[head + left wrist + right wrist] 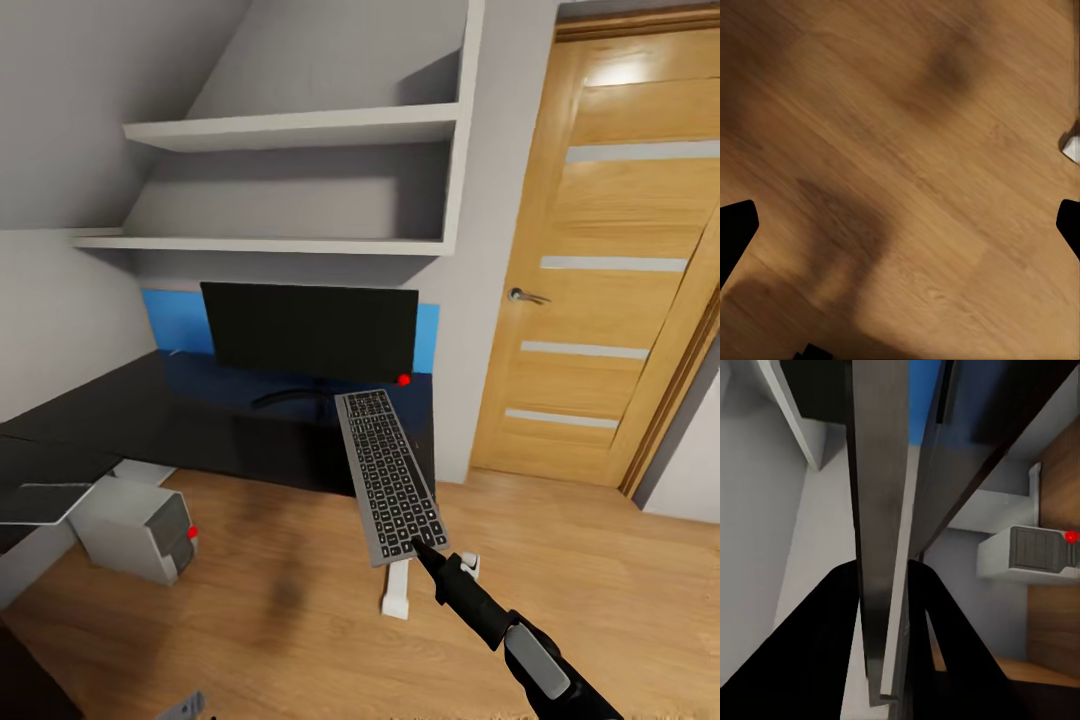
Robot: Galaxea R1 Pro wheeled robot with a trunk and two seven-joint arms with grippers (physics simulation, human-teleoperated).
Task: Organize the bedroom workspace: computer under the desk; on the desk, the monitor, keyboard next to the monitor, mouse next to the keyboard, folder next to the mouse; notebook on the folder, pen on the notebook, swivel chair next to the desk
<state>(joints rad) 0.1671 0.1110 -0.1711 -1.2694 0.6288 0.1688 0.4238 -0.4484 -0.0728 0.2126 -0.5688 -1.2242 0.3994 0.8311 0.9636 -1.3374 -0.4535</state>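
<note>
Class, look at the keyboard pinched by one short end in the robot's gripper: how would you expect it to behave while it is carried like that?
The keyboard looks straight along its whole length, so it is probably stiff, not floppy. Held only at one end by the right gripper, it may swing or twist in the grip. Its slim, smooth edge between the fingers could slip if jolted.

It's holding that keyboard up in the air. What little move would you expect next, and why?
Probably carry the keyboard forward and lower it onto the desk in front of the monitor. The right gripper pinches its near end, and its far end already reaches over the desk, past the front edge.
</note>
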